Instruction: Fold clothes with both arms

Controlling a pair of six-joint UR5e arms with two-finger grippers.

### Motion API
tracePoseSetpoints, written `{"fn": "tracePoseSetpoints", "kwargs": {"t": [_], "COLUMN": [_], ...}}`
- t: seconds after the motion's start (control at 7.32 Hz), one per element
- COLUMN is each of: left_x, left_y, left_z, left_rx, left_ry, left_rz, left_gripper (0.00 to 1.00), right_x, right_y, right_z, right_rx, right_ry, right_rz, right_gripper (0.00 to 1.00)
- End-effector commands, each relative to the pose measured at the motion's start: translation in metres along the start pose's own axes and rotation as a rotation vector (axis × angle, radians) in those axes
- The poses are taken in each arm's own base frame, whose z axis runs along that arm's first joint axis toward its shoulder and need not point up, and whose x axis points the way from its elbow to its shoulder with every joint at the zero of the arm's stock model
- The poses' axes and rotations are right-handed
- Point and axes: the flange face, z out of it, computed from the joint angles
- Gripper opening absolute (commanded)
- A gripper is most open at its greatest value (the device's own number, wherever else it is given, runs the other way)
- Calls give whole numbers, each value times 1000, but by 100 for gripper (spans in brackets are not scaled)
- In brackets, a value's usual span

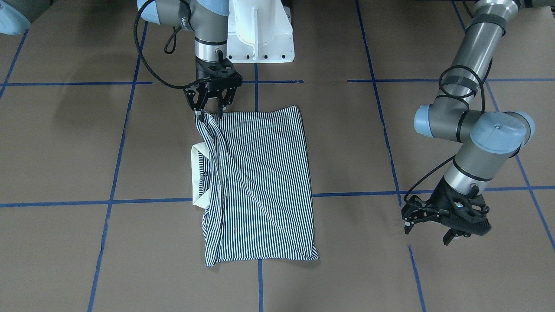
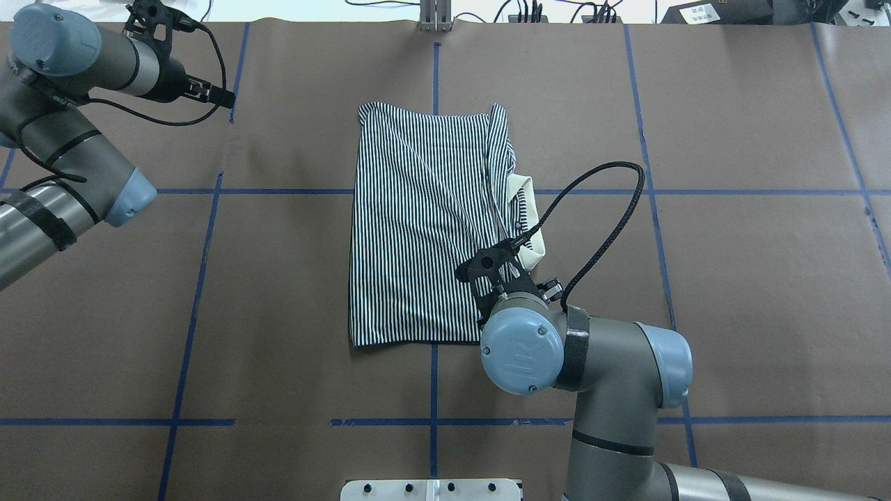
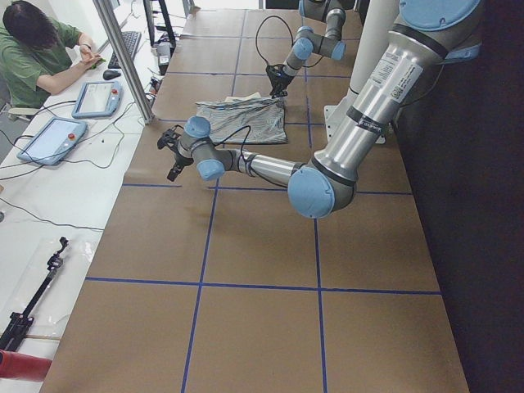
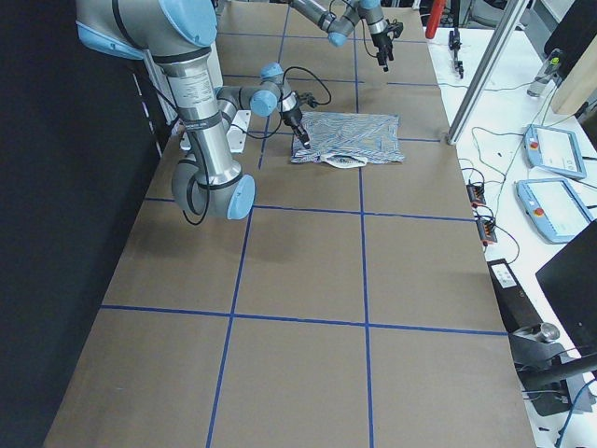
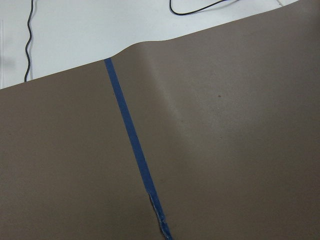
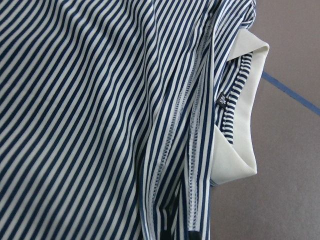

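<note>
Seen from overhead, the right gripper (image 1: 211, 113) is closest to the robot. Its fingers are still partly open at the near corner of the striped shirt (image 2: 418, 229), at about 5 o'clock on the shirt. A long wrinkle runs away from that corner. The shirt lies folded in the middle of the brown table (image 2: 731, 278). Its cream collar (image 2: 523, 198) pokes out at 3 o'clock. Far off at 10 o'clock, the left gripper (image 1: 427, 229) hangs over bare table by a blue tape line (image 5: 132, 140). Its fingers are wide apart and hold nothing.

shirt (image 1: 264, 173): soft striped cloth; table (image 1: 65, 151): matt brown paper; right arm (image 2: 612, 396): smooth metal.
</note>
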Motion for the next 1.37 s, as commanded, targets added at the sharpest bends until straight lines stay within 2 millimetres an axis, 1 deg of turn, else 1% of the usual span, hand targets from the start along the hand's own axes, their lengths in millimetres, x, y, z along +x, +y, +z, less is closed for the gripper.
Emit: {"fn": "tracePoseSetpoints", "kwargs": {"t": [0.0, 0.14, 0.27, 0.41, 0.55, 0.68, 0.82, 1.09, 1.23], "left_x": [1, 0, 1, 1, 1, 1, 1, 1, 1], "left_y": [1, 0, 1, 1, 1, 1, 1, 1, 1], "left_z": [1, 0, 1, 1, 1, 1, 1, 1, 1], "left_rx": [-1, 0, -1, -1, -1, -1, -1, -1, -1], "left_ry": [1, 0, 1, 1, 1, 1, 1, 1, 1], "left_rz": [1, 0, 1, -1, -1, -1, -1, -1, -1], "left_gripper": [100, 100, 100, 100, 100, 100, 100, 100, 100], "right_x": [-5, -11, -13, -16, -17, -17, -17, -15, -9], "right_y": [3, -5, -4, 0, 1, 0, 1, 1, -1], "right_z": [2, -6, -4, 8, 12, 11, 11, 10, 6], "right_rx": [-6, 5, 0, -14, -13, -12, -13, -11, -3], "right_ry": [-1, -15, -14, 3, 2, 0, -1, -2, -6], "right_rz": [-7, -2, -3, -2, -4, -6, -12, -15, -8], "right_gripper": [25, 27, 28, 27, 25, 24, 1, 0, 0]}}
